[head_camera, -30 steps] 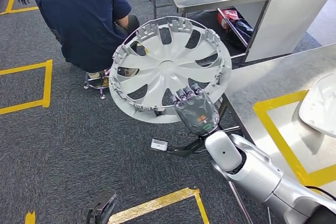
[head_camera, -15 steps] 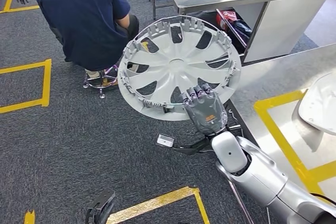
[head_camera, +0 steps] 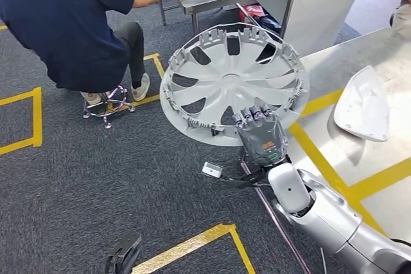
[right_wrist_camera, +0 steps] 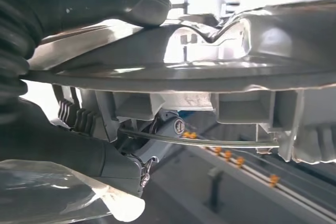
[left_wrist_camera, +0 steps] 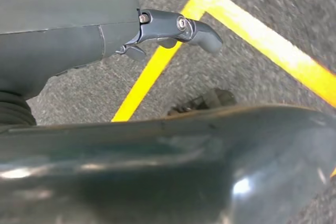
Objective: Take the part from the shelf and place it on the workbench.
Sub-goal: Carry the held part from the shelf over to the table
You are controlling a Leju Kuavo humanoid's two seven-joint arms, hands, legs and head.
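Part: grey plastic wheel cover (head_camera: 232,85), round, with curved spokes radiating from a plain hub and elongated openings between them; a ring of small clip tabs stands up around the rim, so the inner face is upward. It is held in the air, tilted, with the far edge higher than the near edge. The right hand (head_camera: 261,136) grips it at the near rim, fingers (head_camera: 250,115) over the upper face. It hangs mostly over the carpeted floor, its right edge just reaching the corner of the metal desk (head_camera: 373,165) marked with yellow tape. In the right wrist view the rim (right_wrist_camera: 198,77) shows edge-on, ribs and clip tabs beneath.
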